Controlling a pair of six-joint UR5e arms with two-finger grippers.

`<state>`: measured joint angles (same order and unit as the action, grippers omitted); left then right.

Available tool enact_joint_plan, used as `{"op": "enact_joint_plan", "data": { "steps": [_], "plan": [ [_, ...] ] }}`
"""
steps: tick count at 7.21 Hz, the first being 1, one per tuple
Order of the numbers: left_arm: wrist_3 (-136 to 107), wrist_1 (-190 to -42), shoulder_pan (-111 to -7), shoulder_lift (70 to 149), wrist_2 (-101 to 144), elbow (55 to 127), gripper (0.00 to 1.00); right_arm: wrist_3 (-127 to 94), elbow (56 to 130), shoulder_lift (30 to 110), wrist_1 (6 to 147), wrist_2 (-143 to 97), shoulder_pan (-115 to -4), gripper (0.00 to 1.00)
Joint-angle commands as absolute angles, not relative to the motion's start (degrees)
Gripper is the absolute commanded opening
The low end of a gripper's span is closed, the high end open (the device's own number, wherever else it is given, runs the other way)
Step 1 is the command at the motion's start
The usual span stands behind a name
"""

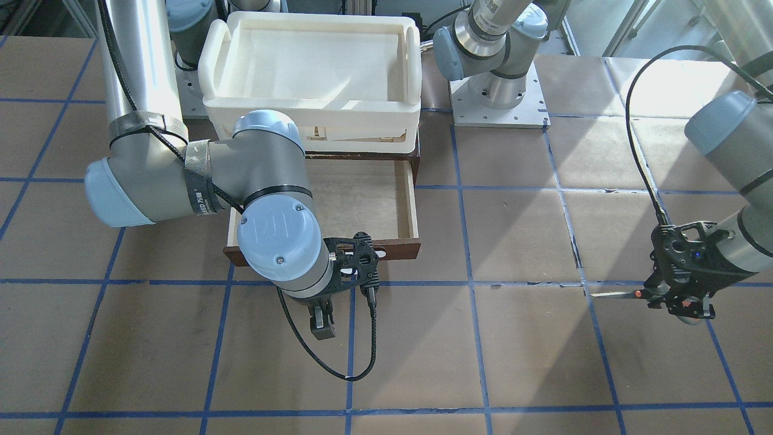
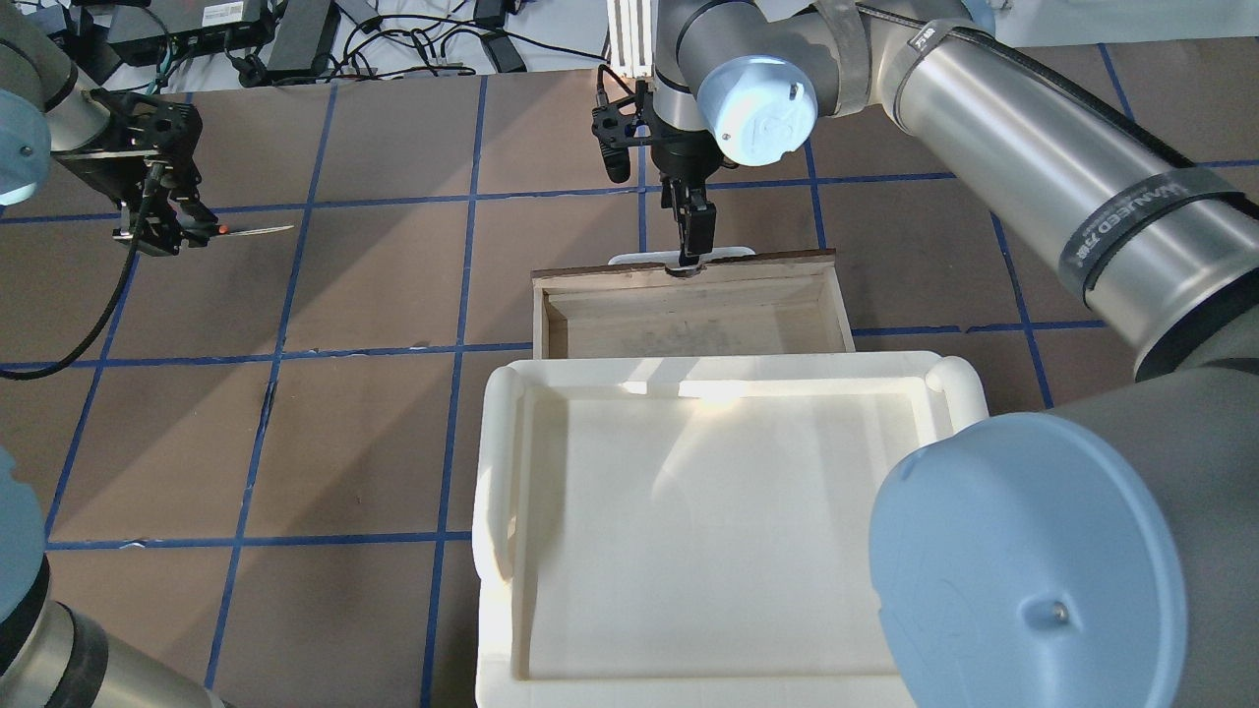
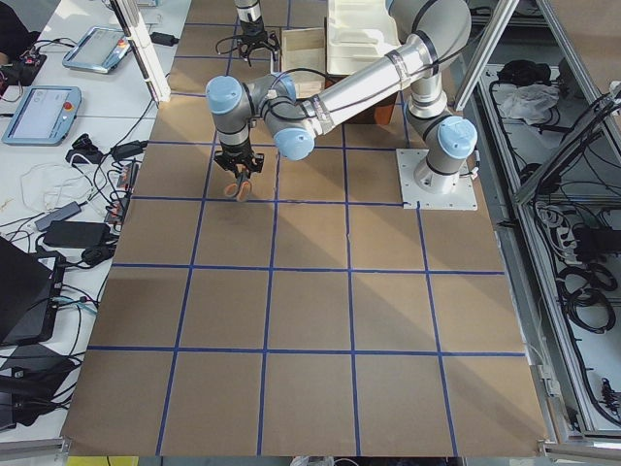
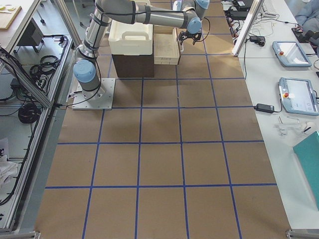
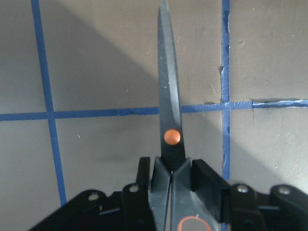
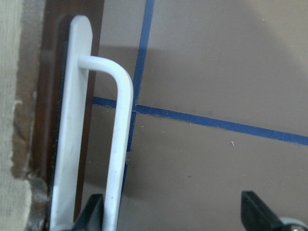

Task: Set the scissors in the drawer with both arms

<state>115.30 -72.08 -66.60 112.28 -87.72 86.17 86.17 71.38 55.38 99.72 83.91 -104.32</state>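
Left wrist-mounted view: the scissors (image 5: 169, 115) stick straight out of the left claw (image 5: 172, 175). The blades are shut together, and the orange dot sits just past the claw's fingers (image 5: 204, 175).
Scissors and claw: the left claw is squeezed tight on the scissors near the handle end. The thin blades point away from the claw and lie flat, high over the table (image 1: 513, 350). They do not touch it.
Where the scissors are: out at the robot's left side of the table, well apart from the drawer (image 2: 549, 315).
Drawer: it stands open, and its pale wood inside shows.
Right claw: the right claw (image 2: 689, 251) is at the drawer's front and is wide open. The white handle (image 6: 118, 144) is just beside one finger (image 6: 94, 214). I cannot tell if they touch.
White tray: the white tray (image 2: 492, 472) sits up above the back part of the drawer.
Table: brown squares with blue lines between them.
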Motion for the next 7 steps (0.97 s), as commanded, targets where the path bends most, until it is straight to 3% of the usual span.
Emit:
{"op": "enact_joint_plan", "data": {
  "steps": [1,7],
  "plan": [
    [113.6,-72.8,-67.8,111.8,-87.7,86.1,0.00,87.0,71.3,55.4,99.7,83.8,-104.0,1.00],
    [113.5,-72.9,-68.1,111.7,-87.8,86.3,0.00,86.1,71.3,57.2,99.0,81.3,-102.5,1.00]
  ]
}}
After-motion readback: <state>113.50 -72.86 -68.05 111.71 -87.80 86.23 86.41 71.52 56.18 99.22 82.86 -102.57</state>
